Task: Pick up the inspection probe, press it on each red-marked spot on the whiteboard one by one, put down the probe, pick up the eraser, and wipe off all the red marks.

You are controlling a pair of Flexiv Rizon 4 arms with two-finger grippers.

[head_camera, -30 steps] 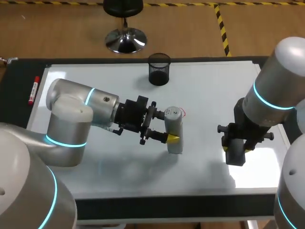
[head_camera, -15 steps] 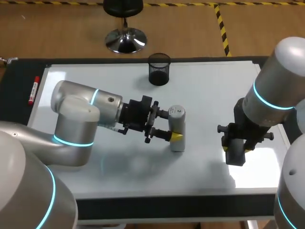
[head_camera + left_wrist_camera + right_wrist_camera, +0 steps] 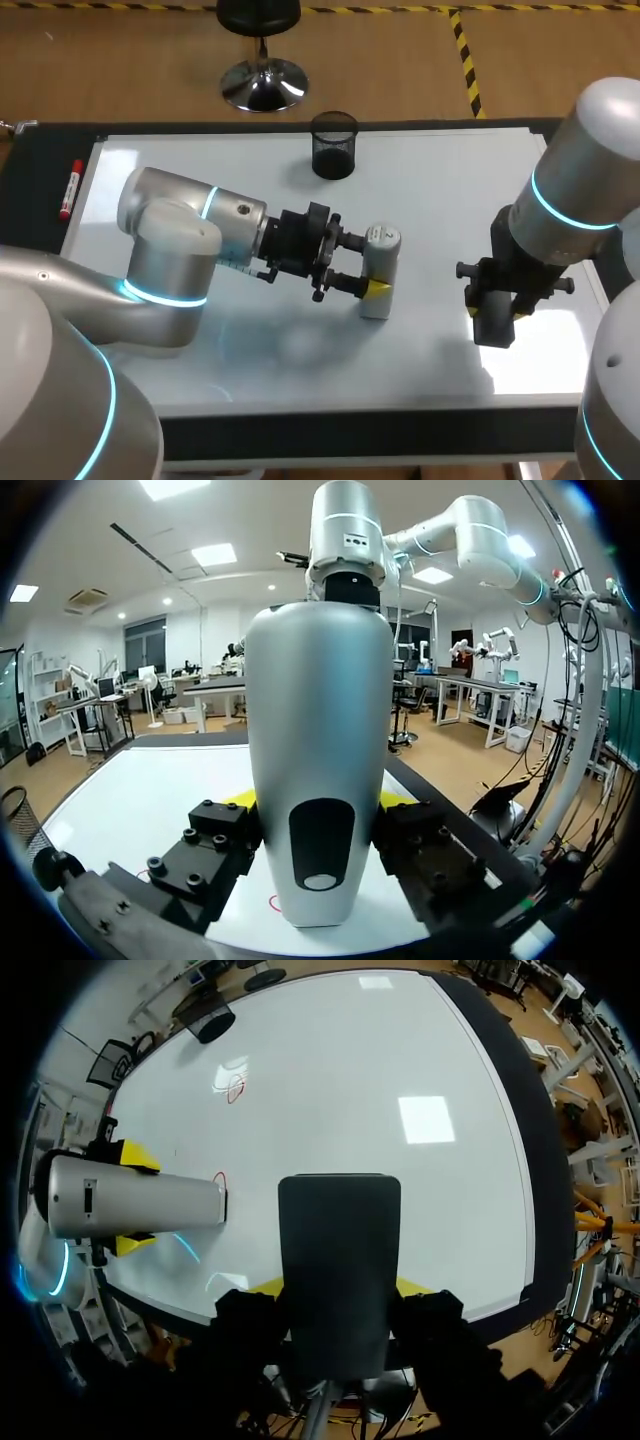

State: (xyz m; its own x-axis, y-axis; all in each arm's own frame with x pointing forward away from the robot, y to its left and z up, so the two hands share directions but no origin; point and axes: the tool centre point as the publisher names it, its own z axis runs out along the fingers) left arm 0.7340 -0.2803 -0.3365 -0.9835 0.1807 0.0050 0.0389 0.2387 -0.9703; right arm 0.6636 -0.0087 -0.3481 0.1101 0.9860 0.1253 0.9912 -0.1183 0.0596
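Note:
The silver inspection probe [image 3: 378,272] stands upright on the whiteboard [image 3: 450,180], with my left gripper [image 3: 367,266] shut on its sides. In the left wrist view the probe [image 3: 320,760] fills the space between the fingers, and a red mark [image 3: 274,903] shows at its foot. From the right wrist view the probe [image 3: 135,1195] has its lower end against a red mark [image 3: 218,1182]; a second red mark [image 3: 235,1088] lies farther off, toward the mesh cup. My right gripper [image 3: 495,312] hovers over the board's right part, shut on the dark eraser [image 3: 338,1270].
A black mesh cup [image 3: 334,145] stands at the board's far edge. On the black border at the left lies a red marker [image 3: 70,188]. My left arm's elbow [image 3: 165,250] is low over the board's left half.
My left arm has carried the probe a little to the right, and it now covers the red mark that showed beside its top. The right arm and eraser have not moved.

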